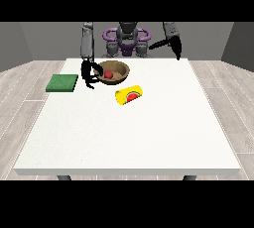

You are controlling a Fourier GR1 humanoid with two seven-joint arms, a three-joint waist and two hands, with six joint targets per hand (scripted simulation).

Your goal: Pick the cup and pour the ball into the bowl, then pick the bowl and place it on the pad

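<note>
Bowl (115, 71) at the back, just left of centre, on your table (149, 138), red ball (108, 75) inside; cup (128, 94) on its side just nearer | hand at view's left (88, 76) touches bowl's rim, fingers you cannot tell | hand at view's right (174, 46) raised, fingers unclear | green pad (62, 83) left

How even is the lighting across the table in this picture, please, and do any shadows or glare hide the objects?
Front view: the white table is lit evenly, with no glare; only faint shadows sit under the yellow cup lying on its side and the brown bowl; the red ball inside the bowl shows plainly; the green pad is unshaded; the hand at the view's left reads as a dark shape.
</note>
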